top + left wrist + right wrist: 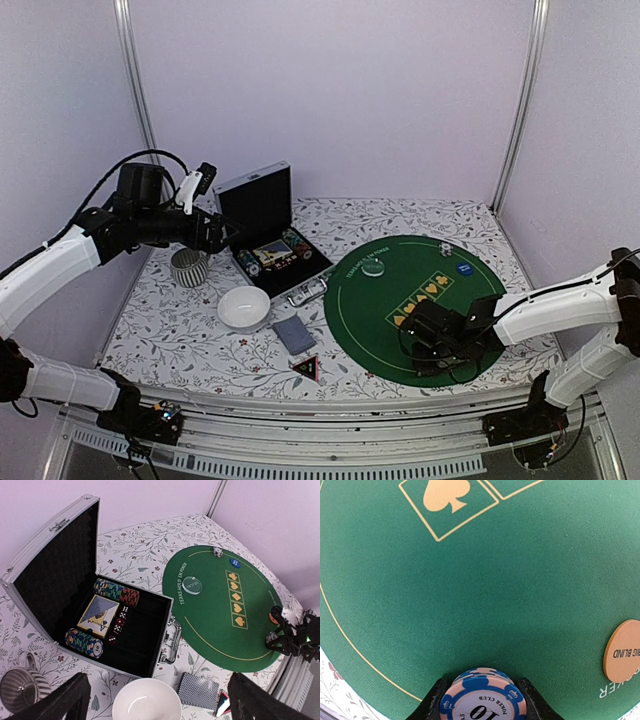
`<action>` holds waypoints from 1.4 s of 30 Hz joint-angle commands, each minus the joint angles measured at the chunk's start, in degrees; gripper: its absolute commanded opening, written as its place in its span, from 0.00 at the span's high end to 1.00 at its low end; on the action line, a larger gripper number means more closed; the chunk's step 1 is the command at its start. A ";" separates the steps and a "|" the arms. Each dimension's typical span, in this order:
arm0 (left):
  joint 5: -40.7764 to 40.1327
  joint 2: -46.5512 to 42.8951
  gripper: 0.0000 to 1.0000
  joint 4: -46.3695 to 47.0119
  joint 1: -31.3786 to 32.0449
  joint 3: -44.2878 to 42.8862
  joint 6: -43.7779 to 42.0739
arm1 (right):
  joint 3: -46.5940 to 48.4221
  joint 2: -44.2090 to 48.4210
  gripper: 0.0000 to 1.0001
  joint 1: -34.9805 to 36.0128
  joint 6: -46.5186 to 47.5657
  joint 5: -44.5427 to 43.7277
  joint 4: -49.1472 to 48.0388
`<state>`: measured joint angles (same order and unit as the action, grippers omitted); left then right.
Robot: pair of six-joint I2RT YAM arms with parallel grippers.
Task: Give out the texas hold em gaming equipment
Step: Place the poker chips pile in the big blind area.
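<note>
My right gripper (pixel 482 706) is shut on a short stack of blue-and-pink poker chips (pixel 482 690), low over the near side of the green mat (pixel 375 320). An orange disc (pixel 622 651) lies on the mat to its right. A blue disc (pixel 463 268), a clear disc (pixel 373 267) and a small chip stack (pixel 218 552) sit on the far half. My left gripper (pixel 160 702) hangs open above the white bowl. A grey-blue card deck (pixel 198 690) and the black red-edged triangle (pixel 222 704) lie beside the bowl. More chips (pixel 84 643) and cards (pixel 98 616) remain in the open case (pixel 160 650).
The white bowl (pixel 243 307) stands in front of the case. A grey ribbed mug (pixel 189 266) is to the left of it. The case lid (pixel 257 200) stands upright at the back. White walls and metal posts close in the table on three sides.
</note>
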<state>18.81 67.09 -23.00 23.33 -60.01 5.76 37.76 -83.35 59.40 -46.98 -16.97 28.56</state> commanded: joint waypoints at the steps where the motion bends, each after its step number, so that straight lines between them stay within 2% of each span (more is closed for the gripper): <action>1: 0.79 0.15 0.02 1.03 -0.71 0.60 -0.84 | -2.62 -3.54 0.71 -0.18 -0.71 0.04 -2.65; 5: 0.88 0.08 0.02 1.03 -0.74 0.32 -1.01 | -2.75 -3.45 0.63 -0.21 -0.48 0.00 -2.08; 17: 1.41 -0.38 0.02 1.03 -1.06 -0.11 -1.36 | -2.61 -2.94 0.58 -0.16 0.04 0.09 -1.31; 29: 1.49 -0.29 0.02 0.97 -1.31 0.06 -1.36 | -2.26 -3.24 0.44 -0.23 0.39 0.22 -1.20; 32: 1.50 -0.21 0.02 1.01 -1.35 0.06 -1.31 | -1.84 -2.96 0.33 -0.22 0.73 0.18 -0.99; 35: 1.56 -0.13 0.02 1.03 -1.36 0.06 -1.36 | -1.09 -2.33 0.16 -0.16 1.30 -0.01 -0.49; 36: 1.58 -0.12 0.02 1.02 -1.34 0.09 -1.36 | -0.78 -2.23 0.05 -0.18 1.43 -0.32 -0.05; 37: 1.63 -0.05 0.02 1.03 -1.33 0.14 -1.34 | -0.40 -1.89 0.00 -0.22 1.52 -0.60 0.35; 42: 1.66 -0.03 0.02 1.03 -1.45 0.33 -1.45 | 2.50 0.40 0.01 -0.39 2.67 -2.38 2.65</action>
<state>20.08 67.09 -23.00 22.76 -60.01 5.28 38.41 -84.05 59.53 -45.10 -17.80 26.35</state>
